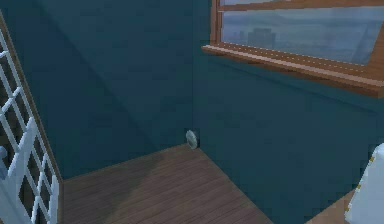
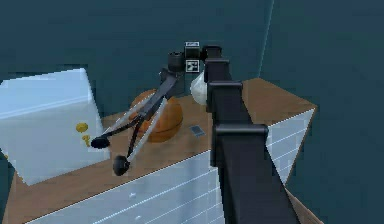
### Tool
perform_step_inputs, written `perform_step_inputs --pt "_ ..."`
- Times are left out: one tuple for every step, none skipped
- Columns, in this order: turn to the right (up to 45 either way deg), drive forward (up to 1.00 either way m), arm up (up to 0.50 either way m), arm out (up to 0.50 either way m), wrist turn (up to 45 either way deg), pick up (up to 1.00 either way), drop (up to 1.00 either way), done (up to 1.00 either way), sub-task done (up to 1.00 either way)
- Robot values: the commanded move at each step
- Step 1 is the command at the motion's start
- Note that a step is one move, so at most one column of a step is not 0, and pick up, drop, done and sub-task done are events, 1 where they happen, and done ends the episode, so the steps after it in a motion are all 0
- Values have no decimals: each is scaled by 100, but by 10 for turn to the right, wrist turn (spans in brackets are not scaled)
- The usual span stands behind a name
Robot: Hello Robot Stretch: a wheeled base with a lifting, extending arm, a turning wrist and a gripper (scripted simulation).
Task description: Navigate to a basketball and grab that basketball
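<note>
Basketball: I saw one orange ball (image 2: 162, 118) lying on the wooden top of a white dresser (image 2: 160, 196), just left of the arm in the arm side view.
Gripper: I counted one gripper (image 2: 109, 153), with two thin fingers (image 2: 100, 141) slanting down across the front of the ball. I could not tell how the fingers were set, whether they touched the ball, or whether they had hold of anything.
Arm: one dark square bar (image 2: 240, 150) rose from the bottom edge, with two white marked squares (image 2: 190, 62) at its far end.
Same top: one pale boxy thing (image 2: 45, 120) stood left of the ball. One whitish rounded thing (image 2: 198, 90) sat just behind the arm.
Room ahead: in the forward view I counted one wood-framed window (image 1: 300, 40) set in teal walls (image 1: 120, 70). One small pale round thing (image 1: 190, 138) sat low in the corner. One white barred frame (image 1: 20, 160) stood at the left edge, above a wooden floor (image 1: 170, 190).
</note>
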Motion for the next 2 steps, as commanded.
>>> perform_step_inputs --pt "0 0 0 0 450 0 0 0 0" --pt "0 0 0 0 450 0 0 0 0"
